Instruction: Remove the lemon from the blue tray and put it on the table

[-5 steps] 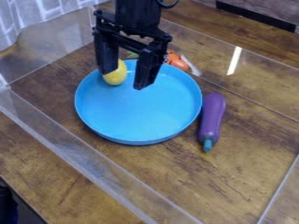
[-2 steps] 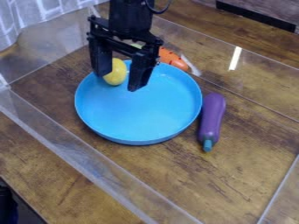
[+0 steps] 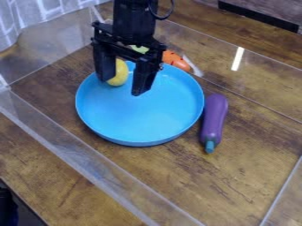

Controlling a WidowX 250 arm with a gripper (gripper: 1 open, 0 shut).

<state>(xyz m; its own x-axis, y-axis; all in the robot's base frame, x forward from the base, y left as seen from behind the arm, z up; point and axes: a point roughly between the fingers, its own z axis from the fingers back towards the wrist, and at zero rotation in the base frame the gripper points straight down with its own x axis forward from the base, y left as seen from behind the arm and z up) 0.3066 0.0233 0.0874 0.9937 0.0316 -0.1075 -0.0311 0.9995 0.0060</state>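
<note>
The black gripper [image 3: 124, 74], fingers spread wide, hangs around the small yellow lemon [image 3: 117, 73] in the round blue plastic tray [image 3: 141, 124]; next it needs to squeeze it.

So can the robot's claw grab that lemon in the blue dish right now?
Probably yes. The gripper is open and points down, one finger on each side of the lemon near the back rim of the blue tray. Nothing covers the lemon; the carrot and eggplant lie outside the tray.

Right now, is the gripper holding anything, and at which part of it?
Nothing is held. The gripper is open, its fingers on either side of the lemon in the blue tray, not closed on it.
</note>
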